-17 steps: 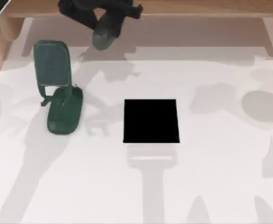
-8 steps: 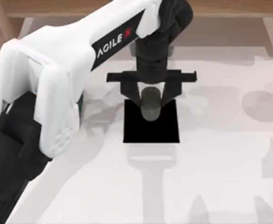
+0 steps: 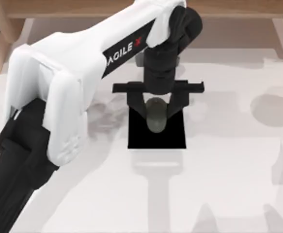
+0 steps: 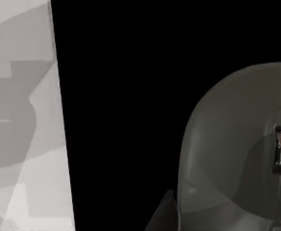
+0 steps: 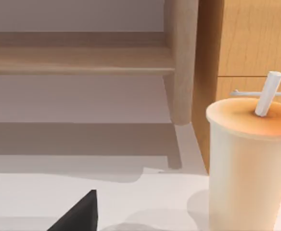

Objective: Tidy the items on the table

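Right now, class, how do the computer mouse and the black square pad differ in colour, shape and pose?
The mouse is grey; the black pad is pure black. The mouse is a rounded oval dome; the pad is a flat square with straight edges. The mouse sits between the fingers of the left gripper, over the pad's far edge; the pad lies bare on the white table. Both are plain and unpatterned.

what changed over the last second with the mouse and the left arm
The left arm swept in over the table, carrying the mouse in its left pincer from the shelf edge to above the black pad, then lowered slightly. It now covers the green stand. The pad and the grip on the mouse stayed unchanged.
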`<state>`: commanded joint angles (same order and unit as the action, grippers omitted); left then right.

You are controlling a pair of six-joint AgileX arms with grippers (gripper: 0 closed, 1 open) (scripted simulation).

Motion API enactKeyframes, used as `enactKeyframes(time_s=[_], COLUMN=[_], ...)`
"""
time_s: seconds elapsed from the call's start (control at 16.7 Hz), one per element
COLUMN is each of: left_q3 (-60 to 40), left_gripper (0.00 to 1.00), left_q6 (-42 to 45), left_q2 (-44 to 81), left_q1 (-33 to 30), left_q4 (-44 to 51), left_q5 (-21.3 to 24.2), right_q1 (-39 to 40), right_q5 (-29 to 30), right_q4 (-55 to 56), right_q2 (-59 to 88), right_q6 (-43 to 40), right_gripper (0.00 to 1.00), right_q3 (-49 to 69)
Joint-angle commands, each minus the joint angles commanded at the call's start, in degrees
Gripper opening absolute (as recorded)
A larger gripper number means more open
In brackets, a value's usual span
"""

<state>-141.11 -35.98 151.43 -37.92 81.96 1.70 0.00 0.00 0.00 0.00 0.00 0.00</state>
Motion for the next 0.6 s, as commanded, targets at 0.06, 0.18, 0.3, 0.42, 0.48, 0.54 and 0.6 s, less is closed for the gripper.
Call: enactKeyframes(time_s=[0.06,0.18,0.3,0.42,0.48,0.54,0.6], left_q3=[0.53,1.95,2.64,2.64,2.64,2.64,2.64], left_gripper=[0.0,0.0,0.0,0.0,0.0,0.08,0.15], left_q6=[-0.02,-0.09,-0.14,-0.14,-0.14,-0.14,-0.14], left_q2=[-0.09,-0.29,-0.35,-0.35,-0.35,-0.35,-0.35], left_q1=[-0.04,-0.19,-0.26,-0.26,-0.26,-0.26,-0.26], left_q4=[-0.47,-1.77,-2.4,-2.4,-2.4,-2.4,-2.4], left_q5=[-0.02,-0.07,-0.1,-0.1,-0.1,-0.1,-0.1], right_q1=[0.0,0.0,0.0,0.0,0.0,0.0,0.0], right_q5=[0.0,0.0,0.0,0.0,0.0,0.0,0.0], right_q4=[0.0,0.0,0.0,0.0,0.0,0.0,0.0], right_q2=[0.0,0.0,0.0,0.0,0.0,0.0,0.0], right_q6=[0.0,0.0,0.0,0.0,0.0,0.0,0.0], right_gripper=[1.0,1.0,1.0,1.0,1.0,1.0,1.0], right_q3=[0.0,0.0,0.0,0.0,0.0,0.0,0.0])
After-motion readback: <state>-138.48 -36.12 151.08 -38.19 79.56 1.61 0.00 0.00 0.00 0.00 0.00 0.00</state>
